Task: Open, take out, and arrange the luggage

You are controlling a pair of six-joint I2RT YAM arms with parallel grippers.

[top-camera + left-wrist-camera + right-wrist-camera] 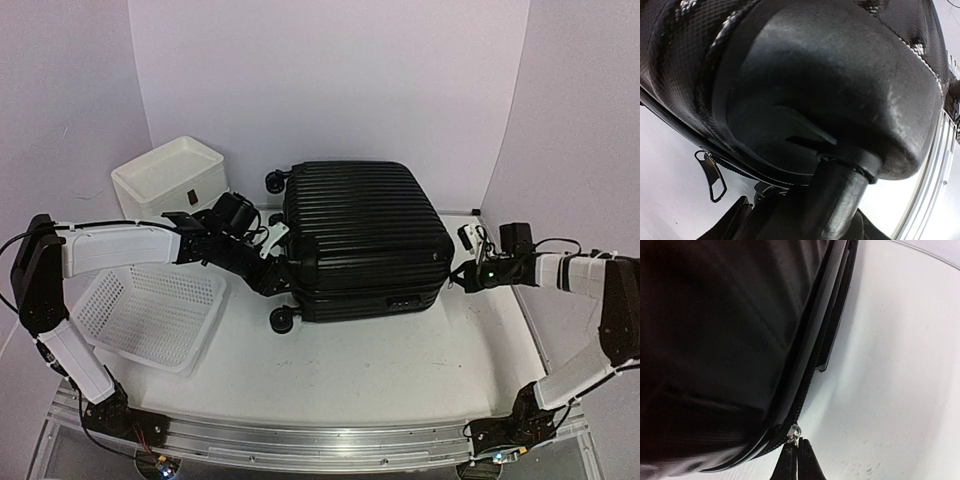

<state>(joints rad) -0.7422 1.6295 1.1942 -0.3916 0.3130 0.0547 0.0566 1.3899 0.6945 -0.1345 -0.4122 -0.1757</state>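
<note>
The luggage (360, 235), a black ribbed hard-shell suitcase, lies flat and closed in the middle of the table. My left gripper (272, 268) is at its left end, jaws around a caster wheel (840, 200) under the wheel housing (830, 90). My right gripper (463, 280) is at the suitcase's right near corner. In the right wrist view its fingertips (790, 460) are pressed together on the pull of a silver zipper slider (794, 432) on the seam. A second zipper pull (715, 180) hangs loose in the left wrist view.
A white box (170, 175) stands at the back left. A white perforated basket (150, 315) lies at the front left under my left arm. Another caster wheel (283, 320) sticks out at the suitcase's near left corner. White walls enclose the table.
</note>
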